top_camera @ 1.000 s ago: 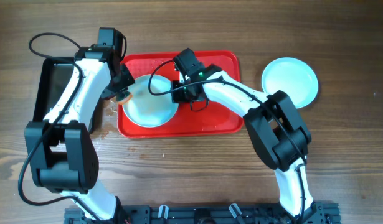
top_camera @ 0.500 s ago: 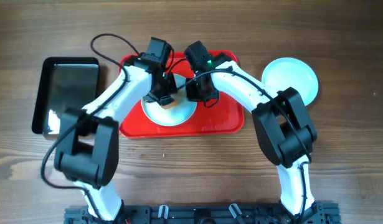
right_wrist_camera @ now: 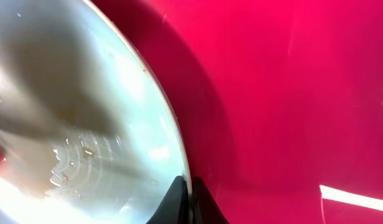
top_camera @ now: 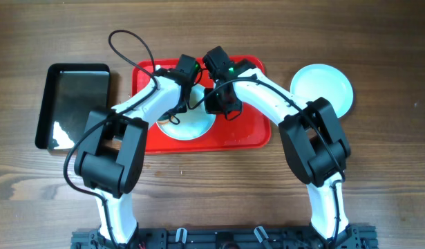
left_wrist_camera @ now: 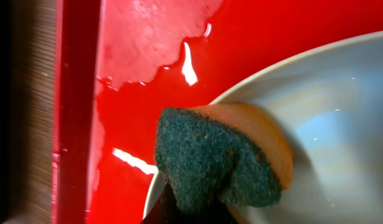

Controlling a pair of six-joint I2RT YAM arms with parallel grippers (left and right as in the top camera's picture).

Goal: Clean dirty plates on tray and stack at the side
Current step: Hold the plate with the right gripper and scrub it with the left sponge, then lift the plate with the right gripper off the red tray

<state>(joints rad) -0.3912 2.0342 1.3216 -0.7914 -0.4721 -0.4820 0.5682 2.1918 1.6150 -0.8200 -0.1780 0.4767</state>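
The left gripper (top_camera: 181, 105), clenched on a green-faced orange scouring sponge (left_wrist_camera: 222, 158), is now pressing that sponge over the rim of the round pale mint-white shallow plate (top_camera: 188, 123). A second ago it was hanging at the left rim of the large red rectangular plastic tray (top_camera: 247, 131), beside the glossy black rectangular tray (top_camera: 74, 104). The plate has meanwhile slid from the red tray's left part toward its middle, near the middle of the worktop (top_camera: 378, 194). The right gripper (top_camera: 213, 107) is pinching the plate's right rim, steadying it. Scrubbing therefore seems properly under way. A second mint-white plate (top_camera: 321, 90) is lying toward the far right corner, probably starting the stack.
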